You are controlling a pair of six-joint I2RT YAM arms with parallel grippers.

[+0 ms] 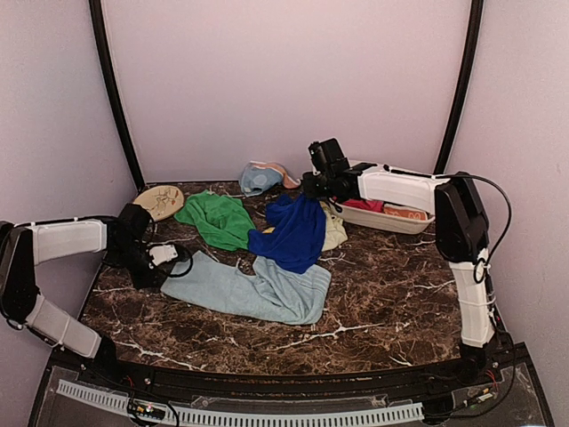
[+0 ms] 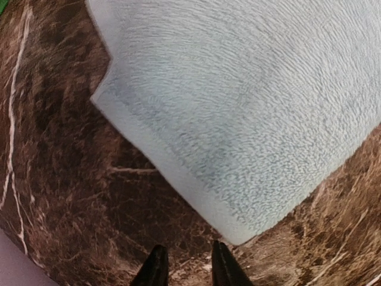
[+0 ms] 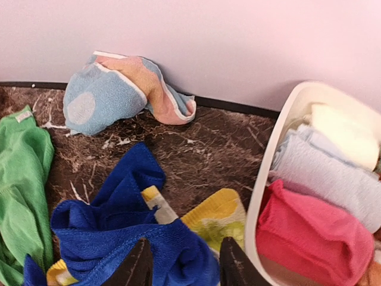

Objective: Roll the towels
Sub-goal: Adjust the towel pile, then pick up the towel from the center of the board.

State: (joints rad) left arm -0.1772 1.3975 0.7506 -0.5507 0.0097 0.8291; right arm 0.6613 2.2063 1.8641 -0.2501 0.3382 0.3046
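Observation:
A light blue towel (image 1: pixel 258 289) lies spread flat at the front middle. My left gripper (image 1: pixel 164 258) is open and empty at its left edge. In the left wrist view the towel (image 2: pixel 250 107) fills the top, and its corner sits just ahead of my gripper (image 2: pixel 187 268). A royal blue towel (image 1: pixel 295 231) lies bunched over a pale yellow-green patterned towel (image 1: pixel 334 229). My right gripper (image 1: pixel 311 189) is open right above the royal blue towel (image 3: pixel 119 238), with cloth between its fingers. A green towel (image 1: pixel 218 219) lies crumpled to the left.
A white oval basin (image 1: pixel 396 222) at the back right holds rolled pink (image 3: pixel 309 232), white and rust towels. A light blue and pink cloth (image 1: pixel 262 178) lies against the back wall. A tan round disc (image 1: pixel 160 200) sits at the back left.

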